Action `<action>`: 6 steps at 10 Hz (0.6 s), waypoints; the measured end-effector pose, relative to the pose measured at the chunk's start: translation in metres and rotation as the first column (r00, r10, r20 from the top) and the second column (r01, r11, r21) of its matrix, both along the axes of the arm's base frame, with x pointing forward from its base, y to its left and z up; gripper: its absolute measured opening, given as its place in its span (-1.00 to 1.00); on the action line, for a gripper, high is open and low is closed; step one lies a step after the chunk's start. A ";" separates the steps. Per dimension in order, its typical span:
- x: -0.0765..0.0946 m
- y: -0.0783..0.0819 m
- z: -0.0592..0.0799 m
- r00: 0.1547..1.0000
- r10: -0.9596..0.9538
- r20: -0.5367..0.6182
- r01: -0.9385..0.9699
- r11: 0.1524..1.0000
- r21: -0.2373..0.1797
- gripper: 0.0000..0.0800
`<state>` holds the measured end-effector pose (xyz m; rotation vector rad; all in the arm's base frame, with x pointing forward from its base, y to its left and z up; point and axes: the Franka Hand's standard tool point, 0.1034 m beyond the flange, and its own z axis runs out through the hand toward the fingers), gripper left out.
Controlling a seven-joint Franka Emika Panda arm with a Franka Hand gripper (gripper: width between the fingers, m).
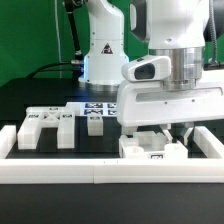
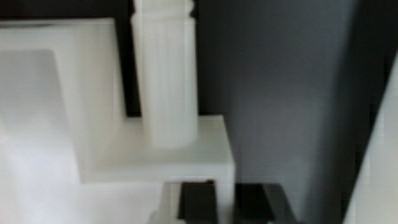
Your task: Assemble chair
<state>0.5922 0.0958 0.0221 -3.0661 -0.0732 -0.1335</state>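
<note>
Looks like an early part of the job. No seat, back or legs joined up anywhere in sight, only loose chair parts. Toward the exterior view's left, lying flat on the black tabletop (image 1: 100,146): a slotted panel (image 1: 45,124), then just beside it some small pieces (image 1: 95,122), close to the marker board (image 1: 97,107). Nearer the front, just behind the long white rail (image 1: 60,172): a chunky block (image 1: 150,151), right under the end effector (image 1: 172,134). Hangs very low there, touching it. In the wrist view, likely the same block (image 2: 169,160), with a ridged bar (image 2: 166,70) standing up from it, beside a big flat white piece (image 2: 54,110). Joined, or only close together? Cannot tell. Two black fingertips (image 2: 196,203) near each other with a thin gap between; clenched on something. Seems busy with this one block; cannot tell what it is doing with it. Nearly everything left to do: joining panel, small pieces and block into one chair.
</note>
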 end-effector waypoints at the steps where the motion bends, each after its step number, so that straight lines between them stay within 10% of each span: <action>1: 0.003 0.009 0.001 1.000 -0.006 0.000 0.006 1.000 0.003 -0.91; 6: 0.008 0.031 -0.003 1.000 -0.008 -0.012 0.008 1.000 0.009 -0.91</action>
